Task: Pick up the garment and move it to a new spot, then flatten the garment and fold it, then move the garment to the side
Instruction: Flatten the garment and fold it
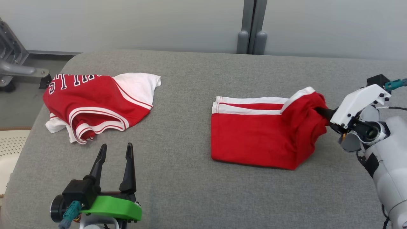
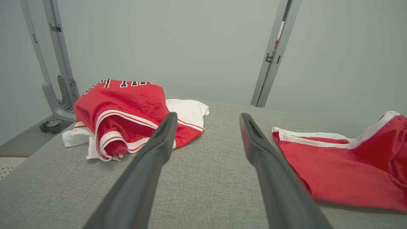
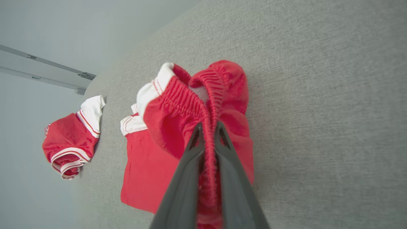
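Observation:
The garment (image 1: 254, 136), red shorts with white trim, lies partly folded on the right half of the grey table (image 1: 190, 79). Its right waistband end is bunched and lifted off the surface. My right gripper (image 1: 319, 112) comes in from the right and is shut on that elastic waistband. In the right wrist view the two fingers of the right gripper (image 3: 208, 125) pinch the ribbed band of the garment (image 3: 152, 165). My left gripper (image 1: 116, 147) stands open near the table's front left, holding nothing. In the left wrist view, the left gripper (image 2: 208, 116) has the garment (image 2: 343, 165) to its right.
A crumpled red and white jersey (image 1: 92, 101) with black lettering lies at the table's back left, ahead of the left gripper; it is also in the left wrist view (image 2: 127, 101). A grey metal stand (image 1: 12, 63) is beyond the left edge. A grey post (image 1: 252, 28) rises behind the table.

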Robot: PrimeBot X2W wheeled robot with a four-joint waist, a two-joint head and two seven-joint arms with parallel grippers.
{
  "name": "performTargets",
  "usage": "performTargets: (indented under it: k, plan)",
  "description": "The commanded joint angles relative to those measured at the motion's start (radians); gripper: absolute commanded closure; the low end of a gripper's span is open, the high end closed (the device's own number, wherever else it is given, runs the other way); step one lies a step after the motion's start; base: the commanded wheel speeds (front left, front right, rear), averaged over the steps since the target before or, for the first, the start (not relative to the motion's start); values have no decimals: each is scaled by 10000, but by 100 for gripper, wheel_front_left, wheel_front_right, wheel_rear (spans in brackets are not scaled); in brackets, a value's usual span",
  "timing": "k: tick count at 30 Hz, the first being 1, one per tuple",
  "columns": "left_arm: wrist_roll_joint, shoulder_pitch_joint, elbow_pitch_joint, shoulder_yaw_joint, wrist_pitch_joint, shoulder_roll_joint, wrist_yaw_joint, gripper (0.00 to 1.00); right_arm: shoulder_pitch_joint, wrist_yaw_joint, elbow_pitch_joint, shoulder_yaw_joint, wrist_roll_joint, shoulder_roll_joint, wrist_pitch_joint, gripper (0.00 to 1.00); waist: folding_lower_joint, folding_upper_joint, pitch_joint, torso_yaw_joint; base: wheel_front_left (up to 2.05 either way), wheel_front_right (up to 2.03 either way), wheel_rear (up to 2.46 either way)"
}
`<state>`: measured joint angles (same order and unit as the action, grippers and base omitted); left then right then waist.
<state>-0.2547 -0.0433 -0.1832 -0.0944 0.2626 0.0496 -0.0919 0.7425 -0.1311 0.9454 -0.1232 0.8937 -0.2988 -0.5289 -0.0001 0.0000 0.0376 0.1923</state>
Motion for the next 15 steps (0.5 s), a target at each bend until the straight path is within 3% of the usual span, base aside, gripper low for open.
performTargets:
  k: [1,8,15]
  plan:
    - [-92,52,-25,18,29,20,28,0,-195,6,-294,257,693,230,-252,100,1,0,5,109,0,0,0]
    - [-214,-97,-122,-191,29,18,31,0,-413,2,-556,1021,2500,1268,-766,100,1,0,129,613,0,0,0]
    - [-365,-222,-195,-388,29,19,116,0,-151,2,113,1169,2808,1949,-286,100,1,0,349,1241,0,0,0]
